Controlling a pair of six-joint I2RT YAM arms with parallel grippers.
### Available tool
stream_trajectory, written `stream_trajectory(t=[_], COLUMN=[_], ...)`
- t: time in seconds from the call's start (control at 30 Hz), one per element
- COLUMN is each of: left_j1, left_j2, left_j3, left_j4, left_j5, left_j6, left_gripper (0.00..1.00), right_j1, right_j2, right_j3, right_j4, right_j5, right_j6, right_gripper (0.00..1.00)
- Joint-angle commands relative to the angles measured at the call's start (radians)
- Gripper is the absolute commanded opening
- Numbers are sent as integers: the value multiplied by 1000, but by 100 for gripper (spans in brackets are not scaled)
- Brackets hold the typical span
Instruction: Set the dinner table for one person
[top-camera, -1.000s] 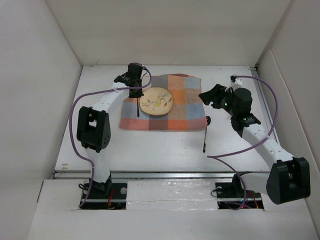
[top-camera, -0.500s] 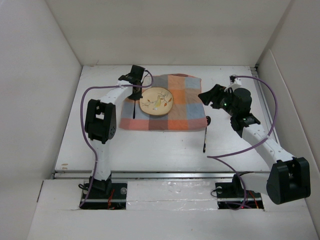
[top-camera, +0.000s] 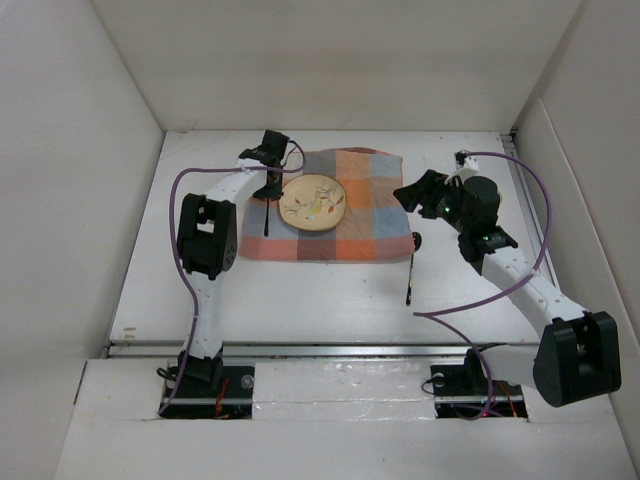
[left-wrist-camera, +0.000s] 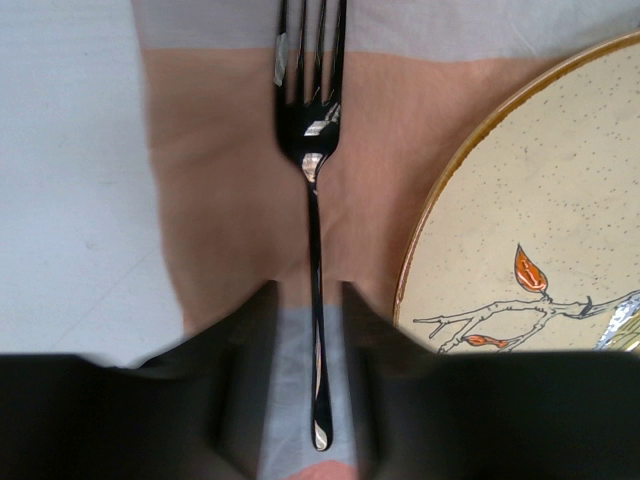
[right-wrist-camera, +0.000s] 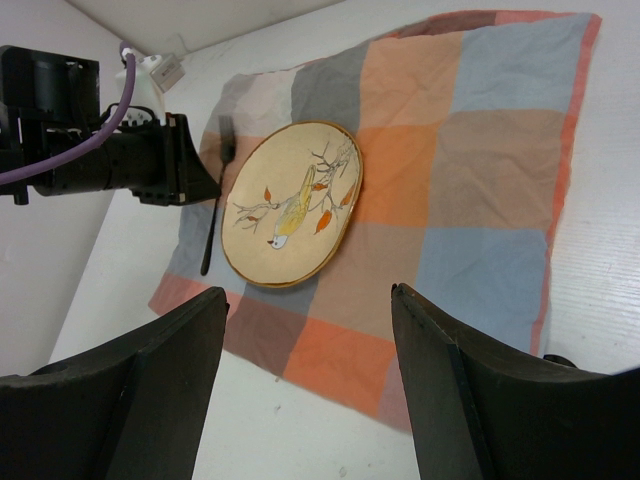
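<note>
Fork (left-wrist-camera: 312, 130) by placemat (left-wrist-camera: 220, 200) edge, plate (left-wrist-camera: 540, 180) beside — apart

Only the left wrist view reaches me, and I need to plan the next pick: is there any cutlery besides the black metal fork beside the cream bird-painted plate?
Observer: Yes, one black long-handled utensil lies on the white tabletop, just off the right edge of the orange, blue and grey checked placemat.
Operator: Does the right gripper hold it?
Observer: No, the right gripper hangs open and empty above that edge.
</note>
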Motion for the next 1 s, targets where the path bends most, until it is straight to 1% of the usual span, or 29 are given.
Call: stream_trajectory(t=[0.0,0.03,0.1,0.13,0.17,0.2,0.23,0.27,0.3,0.33,0.37,0.4,0.43,0.47,0.5,0.53,0.57,0.6,0.63,0.67,0.73,0.77,0.8,0.83,0.87,0.9,0.93,0.97], left_j1=[6,6,6,6,6,6,6,6,-24,-43,-66,-116,-143,-169,-189,-198,-198,-198,-198,-198,-198,-198,-198,-198,-198,-198,-198,-198], left_j2=[-53,-71,-131,-146,-177,-195,-215,-276,-321,-365,-480,-545,-606,-737,-805,-870,-1006,-1071,-1132,-1226,-1297,-1346,-1364,-1383,-1415,-1432,-1444,-1478], left_j3=[-1,-12,-21,-18,0,10,13,4,-10,-34,-112,-160,-211,-304,-349,-401,-520,-570,-619,-689,-725,-745,-751,-757,-775,-782,-789,-808], left_j4=[26,35,53,53,44,33,26,17,13,19,48,76,98,124,138,156,237,237,271,277,270,267,262,262,266,271,276,285], left_j5=[-10,-12,-6,-6,-6,-3,-6,-15,-20,-24,-8,20,46,90,118,170,277,307,327,366,390,414,427,431,442,445,448,456], left_j6=[-9,-17,-31,-46,-55,-66,-90,-106,-118,-124,-130,-126,-126,-137,-146,-155,-179,-186,-189,-195,-196,-196,-192,-180,-175,-169,-163,-164], left_gripper=[33,40,49,54,56,56,56,56,54,52,49,42,17,9,0,0,0,0,0,0,0,0,5,6,8,11,12,13], right_j1=[16,16,26,26,26,35,35,35,45,45,55,55,69,69,69,69,69,69,69,69,69,69,69,69,69,69,69,69], right_j2=[2,2,5,5,5,5,4,2,-2,-7,-12,-25,-38,-56,-73,-119,-169,-170,-217,-242,-269,-269,-266,-259,-239,-221,-196,-135], right_j3=[15,15,18,18,18,20,21,21,20,21,21,20,14,-24,-52,-81,-144,-173,-205,-236,-299,-305,-318,-324,-328,-330,-303,-283], right_j4=[43,42,34,31,26,17,9,2,-10,-21,-40,-93,-109,-125,-159,-178,-208,-240,-253,-256,-290,-317,-361,-371,-362,-348,-354,-365], right_j5=[21,27,37,55,63,81,92,102,131,147,167,188,234,257,282,337,372,385,386,383,359,359,366,366,342,321,323,336], right_j6=[-23,-27,-27,-30,-27,-27,-27,-27,-27,-24,-23,-27,-28,-28,-27,-19,-7,-7,6,4,16,18,19,24,23,20,15,12], right_gripper=[71,71,69,64,59,52,34,24,15,0,0,0,0,0,0,0,0,0,0,0,2,7,12,23,30,34,36,36])
